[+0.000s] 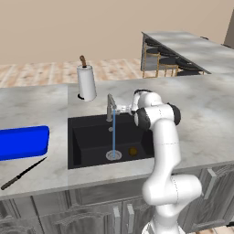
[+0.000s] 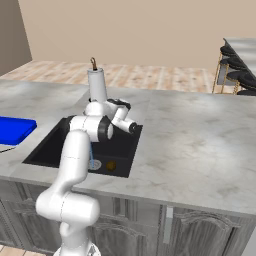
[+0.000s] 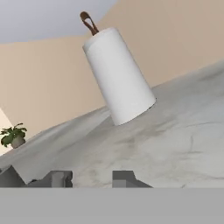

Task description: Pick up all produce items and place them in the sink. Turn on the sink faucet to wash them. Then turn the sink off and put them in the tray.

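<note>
Water runs in a thin blue stream from the sink faucet [image 1: 110, 108] down onto the round drain of the black sink [image 1: 87, 137]. The small brownish-yellow produce item [image 1: 133, 151] lies on the basin floor just right of the drain, also seen from the right [image 2: 111, 165]. My gripper [image 1: 122, 109] hangs level beside the faucet's top, on its right. In the hand view my gripper [image 3: 92, 179] has its two tips a narrow gap apart with bare counter showing between them. The blue tray [image 1: 23, 141] rests on the counter left of the sink.
A white paper-towel roll [image 1: 86, 82] stands on the counter behind the sink, straight ahead of the hand [image 3: 118, 74]. A dark knife [image 1: 23, 174] lies near the front edge below the tray. Bar stools [image 1: 160, 59] stand at a far counter.
</note>
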Controlling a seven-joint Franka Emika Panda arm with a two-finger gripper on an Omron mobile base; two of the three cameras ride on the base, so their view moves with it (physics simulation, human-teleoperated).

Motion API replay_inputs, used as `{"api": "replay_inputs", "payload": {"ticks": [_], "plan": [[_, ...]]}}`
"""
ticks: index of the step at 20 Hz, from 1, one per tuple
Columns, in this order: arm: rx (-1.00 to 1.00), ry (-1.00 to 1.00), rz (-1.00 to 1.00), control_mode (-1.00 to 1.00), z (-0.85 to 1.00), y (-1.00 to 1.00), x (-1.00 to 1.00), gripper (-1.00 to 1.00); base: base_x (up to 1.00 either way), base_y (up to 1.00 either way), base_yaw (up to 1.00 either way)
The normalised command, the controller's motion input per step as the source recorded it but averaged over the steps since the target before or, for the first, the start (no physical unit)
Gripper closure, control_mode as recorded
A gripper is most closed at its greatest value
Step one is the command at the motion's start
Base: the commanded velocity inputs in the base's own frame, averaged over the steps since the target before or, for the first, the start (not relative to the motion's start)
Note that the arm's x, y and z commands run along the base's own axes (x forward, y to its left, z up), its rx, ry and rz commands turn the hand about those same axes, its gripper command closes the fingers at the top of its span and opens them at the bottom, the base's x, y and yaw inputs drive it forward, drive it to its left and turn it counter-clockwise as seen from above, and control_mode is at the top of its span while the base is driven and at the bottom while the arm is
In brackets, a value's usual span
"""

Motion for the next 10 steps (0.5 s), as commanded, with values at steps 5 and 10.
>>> {"api": "replay_inputs", "payload": {"ticks": [5,10], "plan": [[0.01,-0.23,0.27,-1.00,0.00,0.00,0.09,1.00,0.00,0.00,0.00],[0.00,-0.14,0.12,-1.00,0.01,0.10,-0.04,1.00,0.00,0.00,0.00]]}}
